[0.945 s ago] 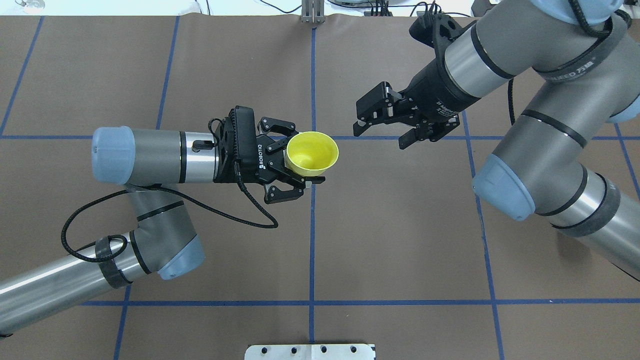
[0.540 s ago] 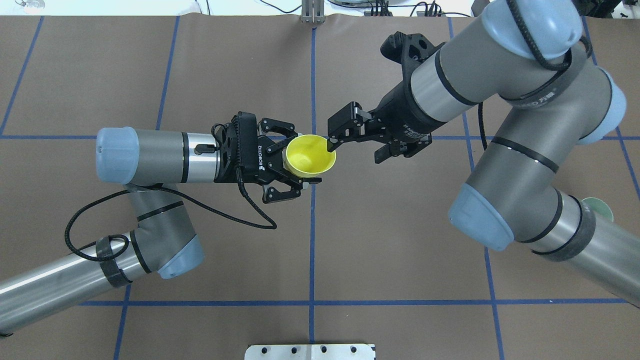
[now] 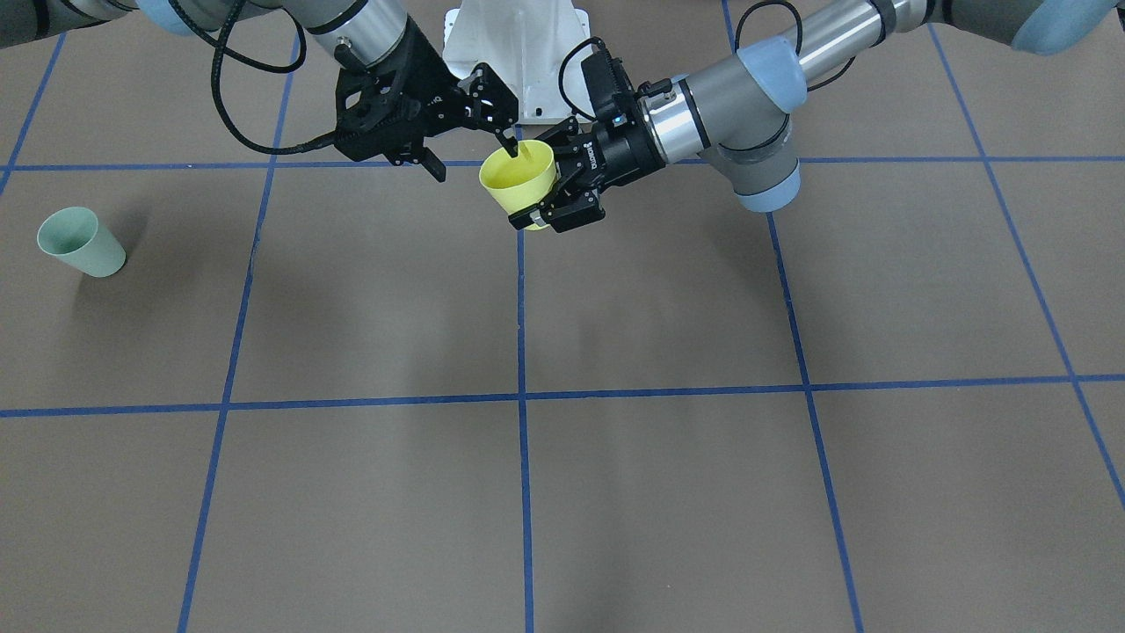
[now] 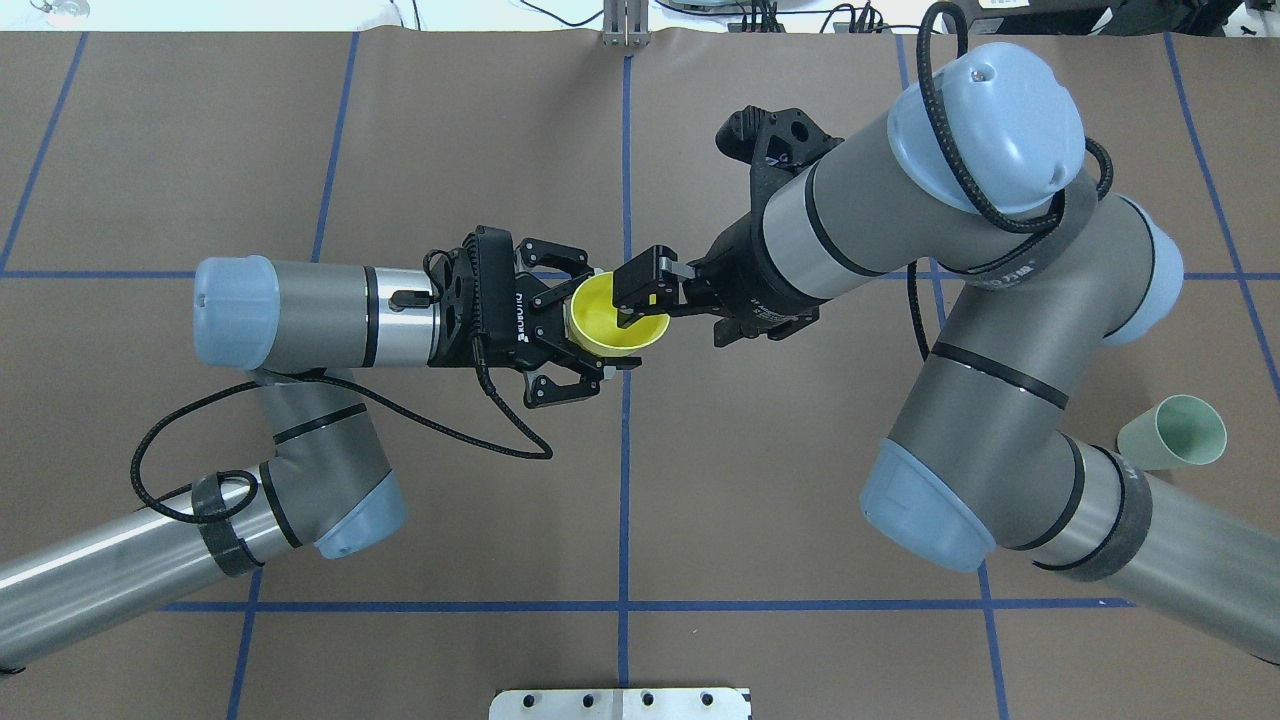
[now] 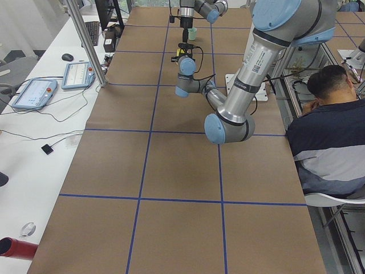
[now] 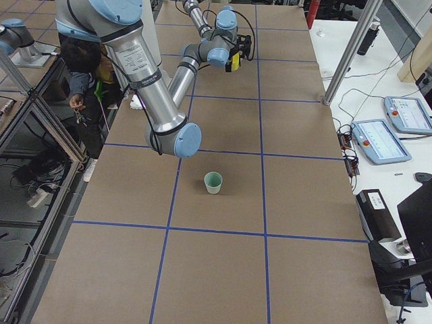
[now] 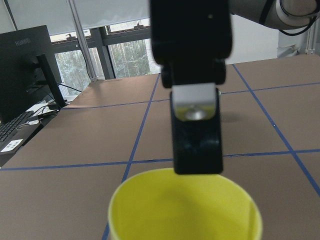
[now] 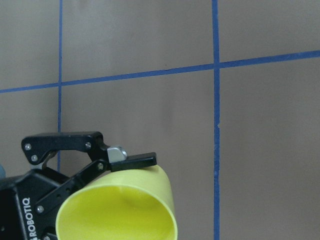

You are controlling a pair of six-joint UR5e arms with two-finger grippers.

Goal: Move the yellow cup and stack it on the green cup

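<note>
My left gripper is shut on the yellow cup and holds it tilted in the air over the table's middle, mouth toward the right arm. The cup also shows in the front-facing view, the left wrist view and the right wrist view. My right gripper is open and straddles the cup's rim, with one finger inside the mouth and the other outside. The green cup stands upright on the table beside my right arm's forearm, far from both grippers.
Blue tape lines grid the brown table. A white mount plate sits at the near edge. A seated person is beside the table by the robot. Tablets and cables lie on the side bench.
My right arm has swung left to the cup, and one finger has gone from outside the rim to inside the mouth. The green cup has come out from behind its forearm. The left arm has barely moved.
</note>
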